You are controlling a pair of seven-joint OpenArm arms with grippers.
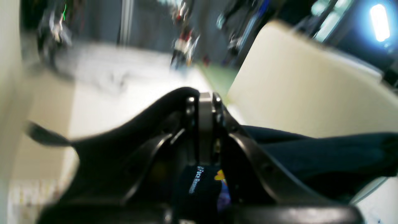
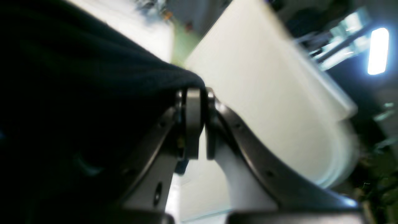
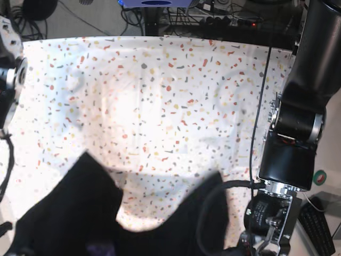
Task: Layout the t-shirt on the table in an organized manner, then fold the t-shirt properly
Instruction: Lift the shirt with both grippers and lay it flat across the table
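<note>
Surroundings: beyond the far edge of the tabletop [image 3: 160, 96], cables and dark equipment lie on the floor, partly cut off by the frame. A black cable [image 3: 259, 106] hangs down in front of the left arm [image 3: 301, 106] and crosses the speckled cloth on that side of the base view. Both wrist views are blurred; each shows a pale curved panel [image 1: 304, 84] in the background and a bright ceiling light [image 1: 380, 22] in a dim room.

Surface: the tabletop carries a white cloth flecked with red, orange, yellow and grey. Most of it is bare and brightly lit at centre.

Task item: the t-shirt [image 3: 80, 213] is at the near edge of the tabletop, bunched, rising in two dark peaks with a dip of cloth showing between them. A trace of purple print shows at the bottom edge.

Arms: the left arm stands upright at the near corner, wrist low. The left claw [image 1: 205, 102] is pressed together, pinching black t-shirt fabric that drapes over both sides of it. The right claw [image 2: 194, 102] is likewise closed, pinching a fold of the t-shirt that hangs across its left side. The right arm [image 3: 9, 80] is only partly visible at the frame edge.
</note>
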